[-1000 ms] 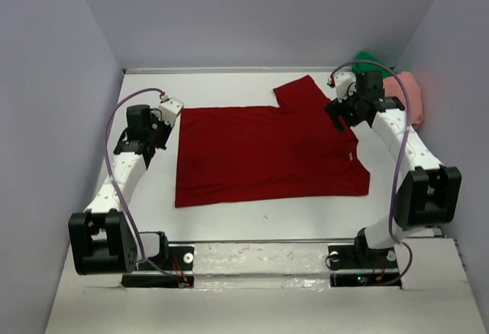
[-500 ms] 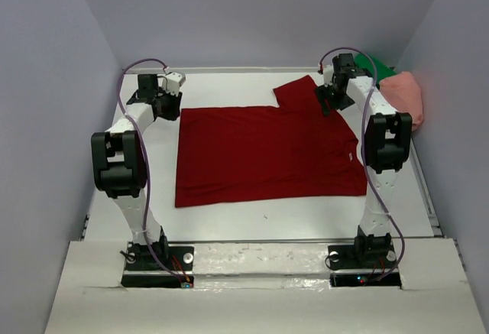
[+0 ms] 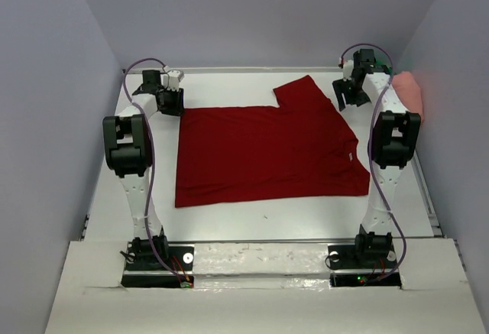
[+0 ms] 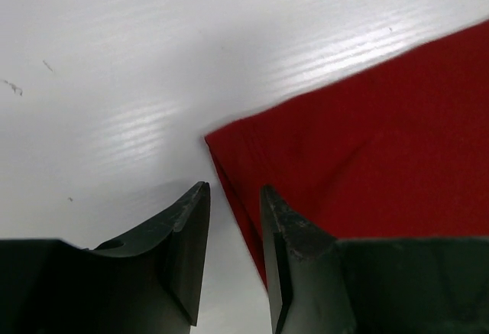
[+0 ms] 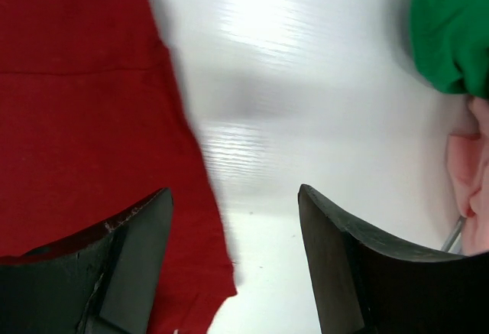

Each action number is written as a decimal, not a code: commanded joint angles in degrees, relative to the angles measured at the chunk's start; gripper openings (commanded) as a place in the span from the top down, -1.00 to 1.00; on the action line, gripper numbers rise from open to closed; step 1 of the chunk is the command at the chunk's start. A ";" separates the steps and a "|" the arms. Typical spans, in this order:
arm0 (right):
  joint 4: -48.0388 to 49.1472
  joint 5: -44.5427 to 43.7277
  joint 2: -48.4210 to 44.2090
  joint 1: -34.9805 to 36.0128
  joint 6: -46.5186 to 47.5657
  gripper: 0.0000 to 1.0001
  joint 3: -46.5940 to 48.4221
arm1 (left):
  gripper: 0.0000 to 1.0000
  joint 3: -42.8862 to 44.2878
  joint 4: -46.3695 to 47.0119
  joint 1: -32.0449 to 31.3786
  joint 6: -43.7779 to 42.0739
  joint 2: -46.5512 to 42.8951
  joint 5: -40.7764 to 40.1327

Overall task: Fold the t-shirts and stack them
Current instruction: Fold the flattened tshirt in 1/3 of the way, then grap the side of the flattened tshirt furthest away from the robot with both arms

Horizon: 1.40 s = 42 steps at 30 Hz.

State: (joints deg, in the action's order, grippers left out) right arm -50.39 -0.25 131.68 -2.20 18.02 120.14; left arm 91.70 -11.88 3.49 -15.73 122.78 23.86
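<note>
Dark red t-shirt (image 3: pixel 263 154) lies spread flat. Left gripper (image 4: pixel 234 193) sits at its far-left corner, jaws barely parted astride the edge, nothing pinched: lower, then clamp. Right gripper (image 5: pixel 234 192) gapes wide over its far-right edge; I'd shift it onto the cloth first. Green t-shirt (image 5: pixel 451 28) and pink t-shirt (image 5: pixel 474 166) are bunched beyond its right side, probably clear of the fold.

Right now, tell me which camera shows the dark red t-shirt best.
The top external view: the whole dark red t-shirt lies spread flat there. The left wrist view shows only one corner by the left gripper; the right wrist view shows just an edge strip beside the right gripper.
</note>
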 commanded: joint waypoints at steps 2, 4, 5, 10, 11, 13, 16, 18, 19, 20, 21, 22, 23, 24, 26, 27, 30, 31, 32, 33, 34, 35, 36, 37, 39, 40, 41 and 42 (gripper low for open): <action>-0.50 2.36 0.51 -1.40 0.17 -0.43 2.91 | 0.16 7.61 -3.59 0.47 3.16 4.39 1.63; -0.50 2.45 0.60 -1.41 0.35 -0.43 2.91 | 0.16 8.31 -3.42 0.47 3.68 5.01 1.11; -0.58 2.54 0.95 -1.41 0.35 -0.42 3.00 | 0.16 8.84 -3.33 0.47 3.77 5.27 0.58; -1.11 3.06 1.48 -1.41 0.70 -0.40 3.52 | 0.16 9.28 -1.92 0.47 4.83 5.71 -1.18; -1.29 3.06 1.56 -1.41 0.87 -0.39 3.61 | 0.17 9.55 -2.18 0.47 4.74 5.89 -1.36; -1.46 2.71 1.83 -1.41 0.87 -0.38 3.79 | 0.28 10.60 -3.14 0.56 4.74 6.59 0.22; -1.64 2.62 2.09 -1.41 1.05 -0.38 4.05 | 0.35 10.52 -4.12 0.56 4.13 7.03 2.59; -1.99 2.45 2.27 -1.41 0.97 -0.37 4.49 | 0.42 9.03 -2.55 0.38 3.42 5.81 2.95; -1.99 2.54 2.44 -1.41 1.05 -0.38 4.67 | 0.42 7.19 -1.93 0.38 3.25 5.28 3.21; -2.43 2.62 2.44 -1.41 1.05 -0.37 5.10 | 0.43 6.57 -1.48 0.29 3.33 4.49 3.04; -2.52 2.54 2.62 -1.41 1.05 -0.37 5.28 | 0.45 6.30 -1.48 0.29 3.16 4.40 3.12; -2.61 2.62 2.71 -1.41 1.05 -0.37 5.37 | 0.46 6.30 -1.65 0.21 2.81 4.48 3.13; -2.78 2.54 2.88 -1.41 1.14 -0.37 5.55 | 0.46 6.21 -1.74 0.21 2.46 4.48 2.95; -2.96 2.36 3.14 -1.41 1.14 -0.37 5.72 | 0.49 6.30 -1.83 0.12 2.11 4.57 2.43; -3.13 2.36 3.32 -1.41 1.31 -0.37 5.72 | 0.54 6.30 -2.01 0.03 2.02 4.66 2.34; -3.13 2.45 3.32 -1.41 1.31 -0.37 5.81 | 0.61 6.38 -2.01 0.12 2.02 4.83 2.33; -3.40 2.97 3.76 -1.41 1.05 -0.37 6.51 | 0.85 6.47 -2.36 -0.06 1.67 5.27 3.04; -3.48 3.24 3.85 -1.41 1.05 -0.37 6.77 | 0.94 6.47 -2.36 -0.06 1.49 5.28 3.04; -3.83 3.67 4.02 -1.41 0.96 -0.37 7.21 | 1.00 6.39 -2.45 -0.23 1.40 5.36 2.78; -4.01 4.11 4.20 -1.41 0.88 -0.37 7.65 | 1.00 6.30 -2.45 -0.32 1.14 5.28 2.77; -4.10 5.25 4.64 -1.41 0.53 -0.37 8.09 | 1.00 6.12 -2.45 -0.41 1.05 4.93 3.04; -4.54 6.13 4.82 -1.41 0.52 -0.37 8.88 | 1.00 5.60 -2.36 -0.58 0.61 4.40 2.86; -4.63 6.84 5.08 -1.41 0.18 -0.36 9.50 | 1.00 5.33 -2.10 -0.67 0.78 4.05 2.51; -5.06 8.32 5.78 -1.41 -0.44 -0.36 10.81 | 1.00 4.63 -1.49 -0.59 0.78 3.70 2.60; -5.24 10.26 6.75 -1.41 -1.14 -0.34 12.22 | 1.00 4.19 -1.22 -0.67 0.87 2.91 2.60; -5.24 10.88 7.10 -1.41 -1.49 -0.33 12.84 | 1.00 4.01 -1.04 -0.67 0.87 2.73 2.86; -5.77 11.50 8.15 -1.41 -2.02 -0.32 14.58 | 1.00 3.75 -1.13 -0.67 0.70 2.64 3.21; -5.94 12.46 8.59 -1.41 -2.63 -0.31 15.47 | 1.00 3.57 -1.04 -0.76 0.78 2.29 3.30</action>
State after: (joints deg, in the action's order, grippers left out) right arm -55.31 7.64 138.80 -3.73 17.56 130.78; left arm 96.97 -11.68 3.22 -14.17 128.86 26.35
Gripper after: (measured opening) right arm 0.663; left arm 0.011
